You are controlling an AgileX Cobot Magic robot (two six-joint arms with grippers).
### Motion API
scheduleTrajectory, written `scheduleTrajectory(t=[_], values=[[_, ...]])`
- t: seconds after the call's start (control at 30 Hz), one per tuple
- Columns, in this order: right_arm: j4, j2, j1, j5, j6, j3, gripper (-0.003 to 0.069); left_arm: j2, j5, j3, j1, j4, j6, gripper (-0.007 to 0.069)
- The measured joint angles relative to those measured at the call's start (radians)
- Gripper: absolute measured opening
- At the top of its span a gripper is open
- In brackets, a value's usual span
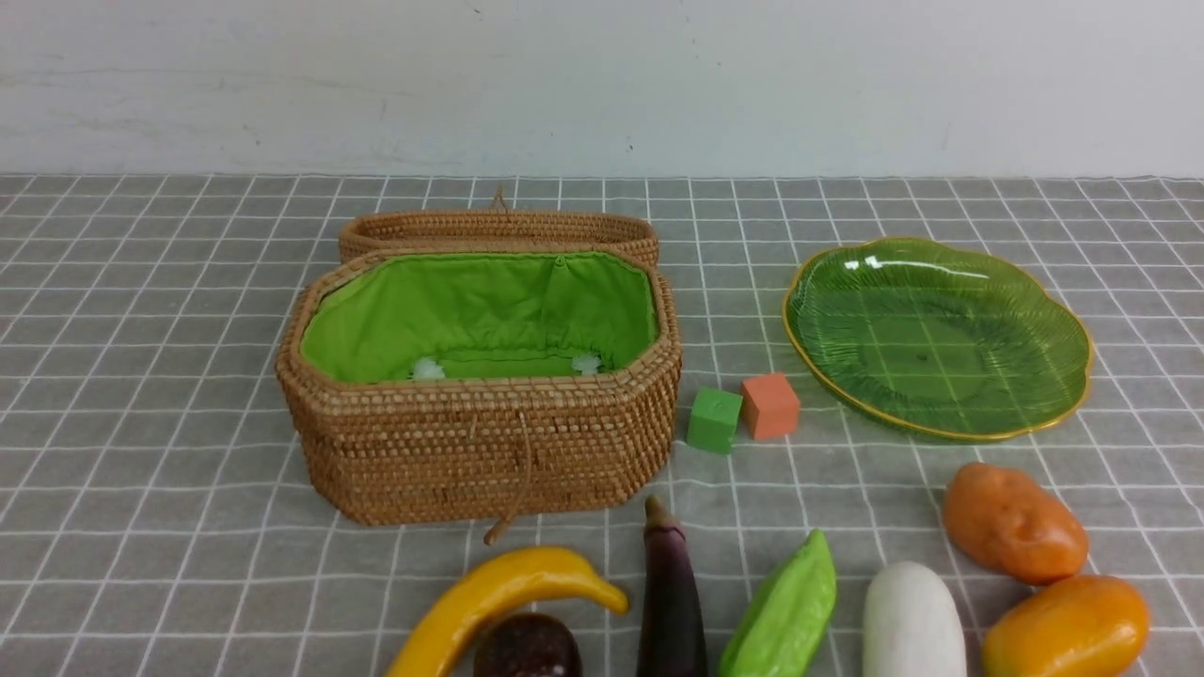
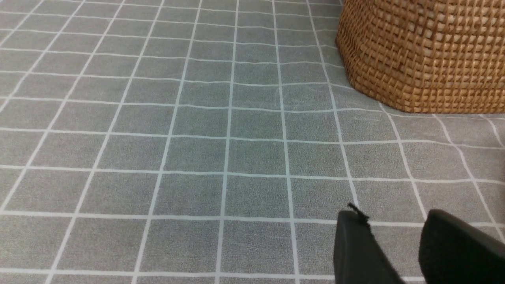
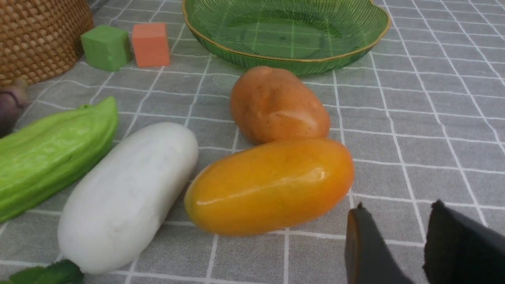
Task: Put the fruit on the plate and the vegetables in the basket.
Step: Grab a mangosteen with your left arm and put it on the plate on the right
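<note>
Grey checked cloth (image 1: 141, 423) | left gripper (image 2: 394, 221) parted, holding nothing | basket (image 1: 480, 442) lid-open, left of centre | near edge: banana (image 1: 499, 592), dark ball (image 1: 527, 649) (perhaps a plum, cropped), eggplant (image 1: 673, 602), green pod (image 1: 785, 611), radish (image 1: 912, 625), potato (image 1: 1011, 522), orange-yellow oval (image 1: 1068, 630) | plate (image 1: 941, 338) right, behind potato | right gripper (image 3: 398, 213) parted, holding nothing

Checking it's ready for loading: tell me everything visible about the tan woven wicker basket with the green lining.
The tan woven wicker basket is an elongated octagon, standing upright on the grey checked cloth, left of centre. Its attached wicker lid is folded open behind it. Bright green fabric lining covers the inside, where no produce shows. A cord loop hangs down its front wall.
</note>
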Motion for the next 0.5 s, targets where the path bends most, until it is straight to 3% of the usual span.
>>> scheduleTrajectory(t=[0.2,0.43,0.5], values=[[0.000,0.000,0.000,0.000,0.000,0.000,0.0241,0.000,-0.076,0.000,0.000,-0.027,-0.001,0.0239],[0.000,0.000,0.000,0.000,0.000,0.000,0.0241,0.000,-0.403,0.000,0.000,-0.158,-0.115,0.0239],[0.000,0.000,0.000,0.000,0.000,0.000,0.0241,0.000,-0.575,0.000,0.000,-0.193,-0.161,0.0239]])
